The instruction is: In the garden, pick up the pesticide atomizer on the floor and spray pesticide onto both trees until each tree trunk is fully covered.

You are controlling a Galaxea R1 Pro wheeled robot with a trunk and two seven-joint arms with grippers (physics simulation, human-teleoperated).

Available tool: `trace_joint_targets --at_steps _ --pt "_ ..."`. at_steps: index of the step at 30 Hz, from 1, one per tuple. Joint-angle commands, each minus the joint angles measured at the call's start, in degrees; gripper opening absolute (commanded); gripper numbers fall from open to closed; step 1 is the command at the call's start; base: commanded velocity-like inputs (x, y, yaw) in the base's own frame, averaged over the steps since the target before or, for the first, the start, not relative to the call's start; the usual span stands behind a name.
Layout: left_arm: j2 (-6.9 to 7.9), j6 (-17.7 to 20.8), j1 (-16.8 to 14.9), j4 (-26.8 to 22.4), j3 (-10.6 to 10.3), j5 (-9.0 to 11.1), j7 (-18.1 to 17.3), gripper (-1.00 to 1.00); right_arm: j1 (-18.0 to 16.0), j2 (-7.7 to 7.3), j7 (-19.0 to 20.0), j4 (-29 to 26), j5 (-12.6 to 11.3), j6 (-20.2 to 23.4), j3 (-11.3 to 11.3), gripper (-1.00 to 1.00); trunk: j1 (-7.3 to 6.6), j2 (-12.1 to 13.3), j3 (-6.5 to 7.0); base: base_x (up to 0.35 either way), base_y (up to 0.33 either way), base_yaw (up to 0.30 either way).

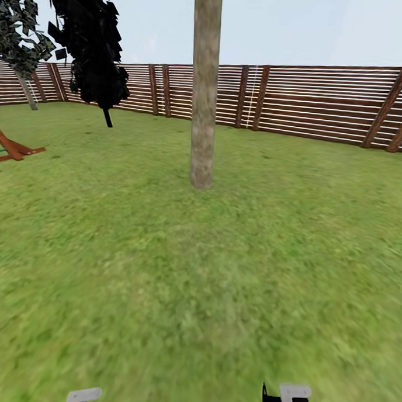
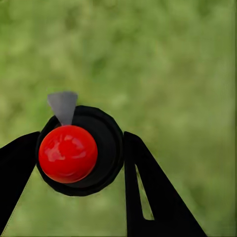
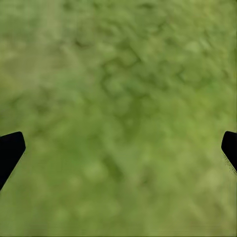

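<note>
My left pincer clamps the bottle, seen end-on along its length, red cap toward camera; my right pincer stands apart over grass.

lawn: green grass | fence: brown slats, behind | sky: pale, hazy

Counted: one pale tree trunk, one black columnar tree, one leafy tree far left, one pesticide atomizer.
</note>
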Motion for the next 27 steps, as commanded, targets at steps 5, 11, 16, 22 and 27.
trace_joint_targets --at_steps 5,11,16,22,27 --pt "-0.01 -0.2 -0.1 0.1 0.5 -0.5 -0.2 -1.0 0.0 0.02 -0.2 0.1 0.6 -0.1 -0.2 1.0 0.03 0.0 -0.05 0.339 0.0 0.003" --pt "-0.01 -0.2 -0.1 0.1 0.5 -0.5 -0.2 -1.0 0.0 0.02 -0.3 0.1 0.6 -0.1 -0.2 1.0 0.03 0.0 -0.05 0.339 0.0 0.036" --pt "-0.01 -0.2 -0.1 0.1 0.5 -0.5 -0.2 -1.0 0.0 0.02 -0.3 0.1 0.6 -0.1 -0.2 1.0 0.03 0.0 -0.05 0.339 0.0 0.002" --pt "-0.01 -0.2 -0.1 0.1 0.5 -0.5 -0.2 -1.0 0.0 0.02 -0.3 0.1 0.5 -0.1 -0.2 1.0 0.03 0.0 0.06 0.339 0.0 -0.095" --pt "-0.01 -0.2 -0.1 0.1 0.5 -0.5 -0.2 -1.0 0.0 0.02 -0.3 0.1 0.5 -0.1 -0.2 1.0 0.03 0.0 0.06 0.339 0.0 -0.009"
